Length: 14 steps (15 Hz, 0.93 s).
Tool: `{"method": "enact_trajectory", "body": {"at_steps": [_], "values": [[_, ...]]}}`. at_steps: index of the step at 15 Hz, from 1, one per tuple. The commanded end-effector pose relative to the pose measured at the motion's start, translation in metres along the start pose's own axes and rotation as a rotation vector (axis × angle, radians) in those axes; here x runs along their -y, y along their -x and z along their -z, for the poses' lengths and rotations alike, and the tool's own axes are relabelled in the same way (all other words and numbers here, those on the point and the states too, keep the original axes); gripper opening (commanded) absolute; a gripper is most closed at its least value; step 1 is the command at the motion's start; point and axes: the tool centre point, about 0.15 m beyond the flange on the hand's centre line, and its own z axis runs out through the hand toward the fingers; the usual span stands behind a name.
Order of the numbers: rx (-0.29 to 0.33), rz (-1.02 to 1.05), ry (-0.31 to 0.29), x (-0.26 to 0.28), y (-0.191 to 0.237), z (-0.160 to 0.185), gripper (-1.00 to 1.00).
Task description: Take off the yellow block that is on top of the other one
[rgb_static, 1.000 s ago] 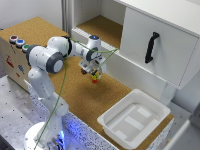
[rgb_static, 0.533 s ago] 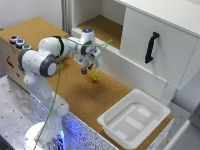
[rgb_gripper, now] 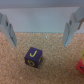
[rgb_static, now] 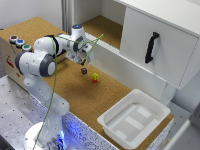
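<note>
Your arm reaches out over the cork board with the gripper pointing down, above the dark purple cube. Its fingers stand wide apart, holding nothing. The yellow block sits on top of the red cube, just beside the dark purple cube. The dark purple cube's top face carries a yellow letter. The cork looks grainy and flat.

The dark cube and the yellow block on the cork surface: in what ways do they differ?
The dark cube sits directly on the cork board; the yellow block rests on top of a red cube. The dark cube lies nearer the open gripper; the yellow block lies farther toward the exterior view's right. Both are small cubes of similar size, and neither is held.
</note>
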Motion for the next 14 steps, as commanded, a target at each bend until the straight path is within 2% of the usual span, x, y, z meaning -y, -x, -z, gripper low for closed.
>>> {"method": "enact_trajectory", "body": {"at_steps": [1, 7, 11, 14], "values": [[0.057, -0.045, 0.014, 0.009, -0.023, -0.032, -1.00], [0.091, -0.045, 0.009, -0.001, -0.034, -0.044, -1.00], [0.074, -0.067, -0.017, -0.021, -0.040, -0.046, -1.00], [0.088, -0.053, 0.000, -0.035, -0.040, -0.050, -1.00]]}}
